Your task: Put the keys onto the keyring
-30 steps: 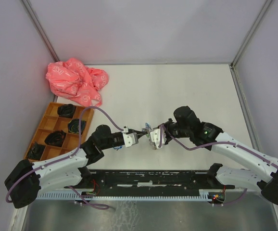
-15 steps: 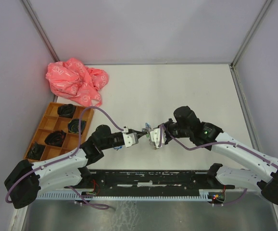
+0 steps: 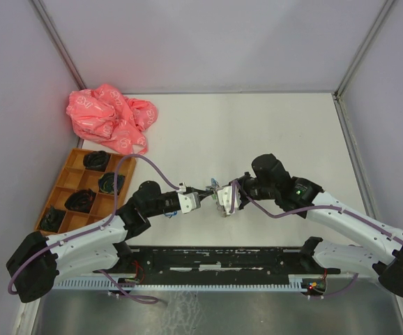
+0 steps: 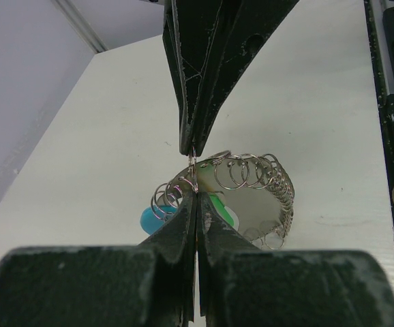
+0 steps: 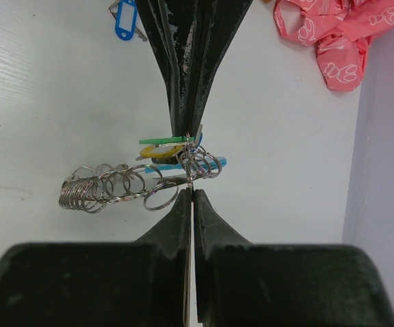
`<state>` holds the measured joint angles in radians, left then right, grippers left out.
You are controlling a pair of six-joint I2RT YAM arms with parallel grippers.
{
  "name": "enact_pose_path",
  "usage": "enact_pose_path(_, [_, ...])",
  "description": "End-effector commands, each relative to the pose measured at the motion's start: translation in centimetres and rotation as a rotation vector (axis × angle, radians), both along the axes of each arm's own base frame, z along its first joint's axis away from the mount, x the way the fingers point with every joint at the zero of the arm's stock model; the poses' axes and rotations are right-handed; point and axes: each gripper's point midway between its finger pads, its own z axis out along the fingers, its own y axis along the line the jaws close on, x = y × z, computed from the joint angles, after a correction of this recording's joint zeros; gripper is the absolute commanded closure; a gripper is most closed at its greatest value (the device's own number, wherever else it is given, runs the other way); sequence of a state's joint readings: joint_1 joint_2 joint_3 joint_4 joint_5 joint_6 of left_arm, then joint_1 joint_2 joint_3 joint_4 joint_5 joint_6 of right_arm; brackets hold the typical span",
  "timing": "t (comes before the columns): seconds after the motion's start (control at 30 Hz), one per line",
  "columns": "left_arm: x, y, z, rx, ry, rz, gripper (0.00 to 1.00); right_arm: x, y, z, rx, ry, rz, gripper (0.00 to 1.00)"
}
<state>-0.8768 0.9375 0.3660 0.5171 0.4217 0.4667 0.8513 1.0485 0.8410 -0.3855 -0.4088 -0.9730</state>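
The keyring (image 4: 268, 182) is a loop strung with several small steel split rings, hanging above the white table between the two grippers. Green (image 4: 224, 204) and light-blue (image 4: 149, 219) key tags hang under it; in the right wrist view green (image 5: 164, 141), yellow (image 5: 161, 151) and light-blue (image 5: 216, 163) tags are stacked at the keyring (image 5: 105, 187). My left gripper (image 4: 195, 193) and right gripper (image 5: 191, 191) meet tip to tip, each shut on the same thin upright split ring of the keyring. From above, the left gripper (image 3: 204, 190) and right gripper (image 3: 219, 195) touch at table centre.
A loose key with a blue tag (image 5: 124, 20) lies on the table on my side of the left gripper. A crumpled pink plastic bag (image 3: 111, 117) sits at the back left. An orange compartment tray (image 3: 73, 152) with dark items stands along the left wall.
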Motion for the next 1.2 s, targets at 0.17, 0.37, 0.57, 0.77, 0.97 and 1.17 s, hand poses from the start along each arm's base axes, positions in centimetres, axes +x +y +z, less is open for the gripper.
enact_pose_path(0.17, [0.26, -0.71, 3.17, -0.053, -0.093, -0.021, 0.97, 0.20, 1.14, 2.89, 0.070, -0.037, 0.017, 0.99])
enact_pose_path(0.37, [0.21, -0.80, 3.26, -0.055, -0.091, -0.027, 0.97, 0.22, 1.13, 2.78, 0.068, -0.033, 0.014, 0.99])
enact_pose_path(0.57, [0.22, -0.85, 3.25, -0.057, -0.091, -0.027, 0.97, 0.10, 1.22, 2.91, 0.073, -0.031, 0.019, 0.99])
enact_pose_path(0.77, [0.42, -0.81, 3.33, -0.059, -0.091, -0.016, 0.97, 0.03, 1.20, 2.90, 0.072, -0.027, 0.021, 0.99])
enact_pose_path(0.97, [0.46, -0.62, 3.33, -0.060, -0.093, -0.008, 0.97, 0.08, 1.17, 2.79, 0.067, -0.027, 0.016, 0.99])
enact_pose_path(1.17, [0.44, -0.44, 3.13, -0.051, -0.091, -0.003, 0.97, 0.39, 0.91, 2.82, 0.062, -0.035, -0.005, 0.99])
